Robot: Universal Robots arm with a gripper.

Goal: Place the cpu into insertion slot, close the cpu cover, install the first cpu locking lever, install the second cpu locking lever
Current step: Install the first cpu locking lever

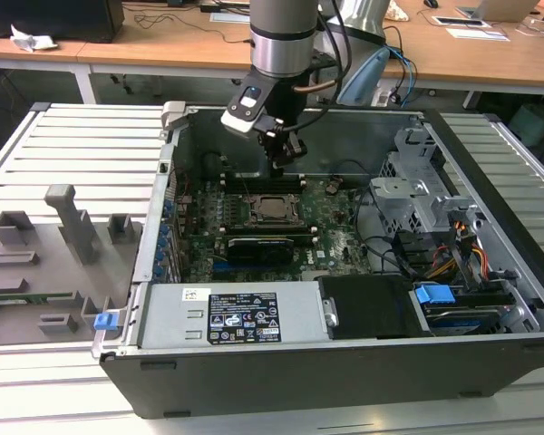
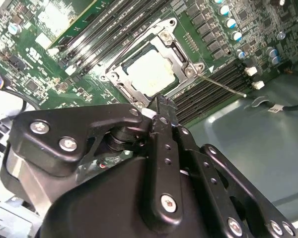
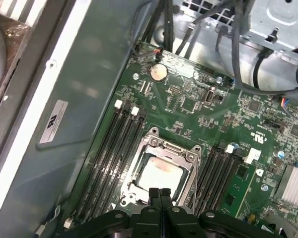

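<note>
The cpu (image 3: pixel 161 174) (image 2: pixel 150 74) lies flat in the insertion slot (image 1: pixel 274 207), its silver top showing. The cpu cover (image 3: pixel 154 145) (image 2: pixel 120 79), a silver frame, lies down around it. A thin metal locking lever (image 2: pixel 223 85) sticks out from one socket corner over the memory slots. My gripper (image 3: pixel 160 194) (image 1: pixel 286 165) hangs a little above the socket's edge, on the side toward the case's back wall. Its black fingertips (image 2: pixel 164 106) are pressed together with nothing between them.
Long black memory slots (image 3: pixel 116 153) flank the socket on both sides. A long black card (image 1: pixel 263 245) lies in front of it. A metal drive cage (image 1: pixel 417 195) and cables (image 1: pixel 462 254) fill the exterior view's right; the power supply (image 1: pixel 227 313) sits in front. A grey fixture tray (image 1: pixel 45 245) lies outside the case.
</note>
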